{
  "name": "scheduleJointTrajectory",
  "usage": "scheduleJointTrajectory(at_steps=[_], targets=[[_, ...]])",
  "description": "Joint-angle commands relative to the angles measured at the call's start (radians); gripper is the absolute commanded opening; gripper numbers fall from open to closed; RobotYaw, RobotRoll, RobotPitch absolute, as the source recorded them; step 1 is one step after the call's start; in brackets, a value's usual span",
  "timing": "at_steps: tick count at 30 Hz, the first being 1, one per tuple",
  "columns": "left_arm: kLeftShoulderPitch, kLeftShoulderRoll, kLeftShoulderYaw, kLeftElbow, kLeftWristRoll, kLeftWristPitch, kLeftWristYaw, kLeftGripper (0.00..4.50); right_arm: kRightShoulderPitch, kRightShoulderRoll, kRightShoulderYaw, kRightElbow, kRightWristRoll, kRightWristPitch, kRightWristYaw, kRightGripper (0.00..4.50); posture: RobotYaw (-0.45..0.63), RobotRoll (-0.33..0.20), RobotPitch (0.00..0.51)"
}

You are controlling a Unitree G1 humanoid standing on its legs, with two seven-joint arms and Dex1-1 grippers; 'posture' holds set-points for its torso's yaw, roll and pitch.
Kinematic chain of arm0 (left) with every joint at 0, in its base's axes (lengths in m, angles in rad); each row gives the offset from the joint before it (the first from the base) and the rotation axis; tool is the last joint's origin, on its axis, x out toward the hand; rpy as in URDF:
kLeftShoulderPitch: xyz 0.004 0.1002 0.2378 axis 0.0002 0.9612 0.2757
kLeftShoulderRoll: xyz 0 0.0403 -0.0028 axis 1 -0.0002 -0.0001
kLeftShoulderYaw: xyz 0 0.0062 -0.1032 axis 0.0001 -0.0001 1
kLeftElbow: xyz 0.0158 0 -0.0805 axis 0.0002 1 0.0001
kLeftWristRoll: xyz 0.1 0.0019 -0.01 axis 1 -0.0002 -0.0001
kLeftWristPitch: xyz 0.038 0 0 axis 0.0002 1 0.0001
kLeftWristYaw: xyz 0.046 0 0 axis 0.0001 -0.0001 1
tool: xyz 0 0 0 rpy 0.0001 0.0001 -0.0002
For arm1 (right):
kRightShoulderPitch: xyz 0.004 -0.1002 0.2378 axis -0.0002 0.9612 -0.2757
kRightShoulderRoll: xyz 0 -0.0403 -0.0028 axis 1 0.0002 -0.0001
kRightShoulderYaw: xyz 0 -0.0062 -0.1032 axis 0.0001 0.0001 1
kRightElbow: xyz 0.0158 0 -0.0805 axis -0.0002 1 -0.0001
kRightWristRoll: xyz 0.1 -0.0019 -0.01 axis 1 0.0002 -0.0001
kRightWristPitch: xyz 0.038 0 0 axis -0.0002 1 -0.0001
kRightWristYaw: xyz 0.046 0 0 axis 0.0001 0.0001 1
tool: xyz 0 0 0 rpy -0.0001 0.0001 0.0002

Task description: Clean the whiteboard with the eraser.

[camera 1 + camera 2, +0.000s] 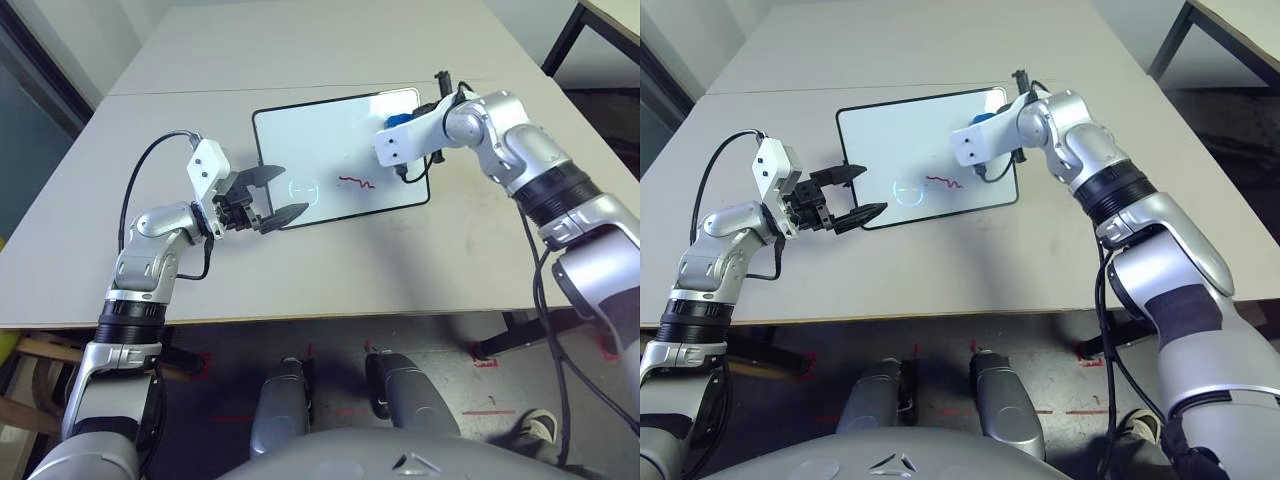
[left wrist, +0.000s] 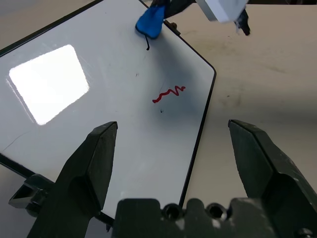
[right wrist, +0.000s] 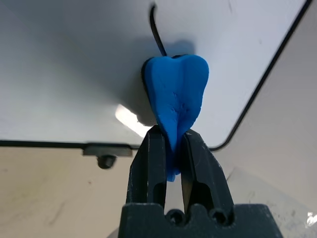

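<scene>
The whiteboard (image 1: 325, 140) lies flat on the grey table, with a small red squiggle (image 1: 356, 182) near its right side and a short black stroke (image 3: 158, 27) by its far right corner. My right gripper (image 3: 171, 136) is shut on the blue eraser (image 3: 177, 96), whose wide end rests on the board at that corner, right at the black stroke. The eraser (image 1: 398, 121) peeks out behind the white wrist block. My left gripper (image 1: 280, 193) stands open at the board's near left corner, its jaws spread wide over the board's edge with nothing between them.
A seam (image 1: 180, 90) crosses the table behind the board. The leg of another table (image 1: 562, 38) stands at the far right. A black cable (image 1: 140, 170) loops off my left wrist. The table's front edge (image 1: 300, 318) runs close to my body.
</scene>
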Motion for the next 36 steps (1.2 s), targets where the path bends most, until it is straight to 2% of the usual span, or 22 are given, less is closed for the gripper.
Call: scheduleJointTrajectory(at_steps=[1, 11, 17, 28, 36], targets=[[0.002, 0.002, -0.001, 0.004, 0.012, -0.003, 0.003, 4.50, 0.034, 0.011, 0.006, -0.042, -0.010, -0.005, 0.024, 0.22, -0.18, 0.000, 0.093], [0.009, 0.005, 0.001, -0.002, 0.012, -0.002, 0.005, 4.50, 0.067, 0.057, 0.015, -0.093, -0.033, 0.000, 0.042, 0.22, -0.17, 0.000, 0.094], [0.010, 0.003, 0.001, -0.001, 0.012, -0.003, 0.008, 4.50, 0.071, 0.054, 0.011, -0.093, -0.046, -0.007, 0.043, 0.22, -0.17, 0.000, 0.092], [0.006, 0.001, 0.000, 0.003, 0.013, -0.009, 0.008, 4.50, 0.019, -0.015, -0.003, 0.020, -0.102, -0.027, -0.014, 0.21, -0.17, 0.000, 0.090], [-0.005, 0.001, -0.004, 0.013, 0.015, -0.011, 0.004, 4.50, -0.032, -0.012, -0.009, 0.103, -0.104, -0.021, -0.062, 0.21, -0.18, 0.000, 0.084]])
